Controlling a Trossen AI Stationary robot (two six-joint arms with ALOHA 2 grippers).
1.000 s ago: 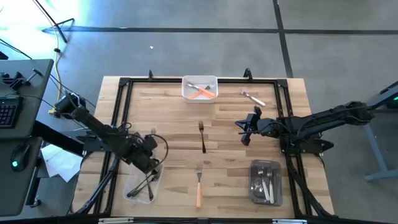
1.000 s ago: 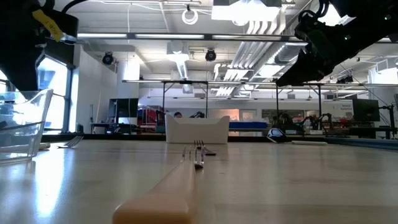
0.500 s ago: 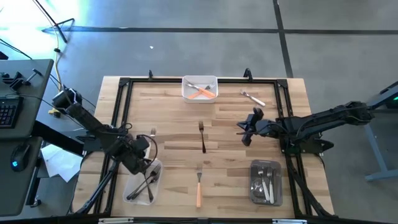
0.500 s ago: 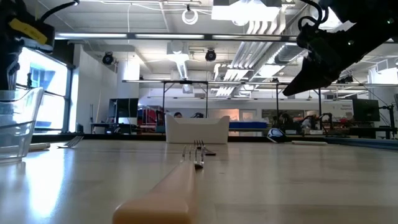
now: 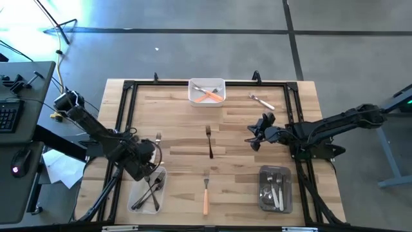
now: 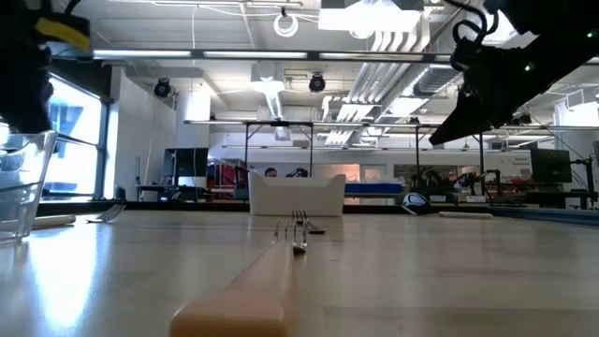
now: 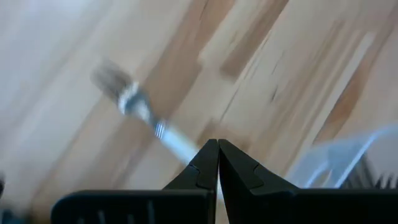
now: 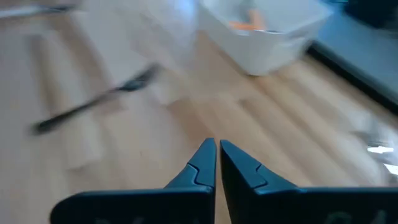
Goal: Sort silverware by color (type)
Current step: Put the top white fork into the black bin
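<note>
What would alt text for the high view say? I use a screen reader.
Seen from above, a wooden table holds three trays of forks and four loose forks. The shut left gripper hangs by the clear tray at the near left, and the shut right gripper hovers right of the dark fork at centre.

Even, bright ceiling light (window glare far left); both wrist views seem motion-blurred.

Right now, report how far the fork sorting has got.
Done: orange forks lie in the white tray, dark ones in the clear tray, pale-handled ones in the grey tray.

In hand: nothing. The left gripper is shut and empty above a white-handled fork; the right gripper is shut and empty too.

Left: that fork, the dark fork, the orange-handled fork and the pale fork.
</note>
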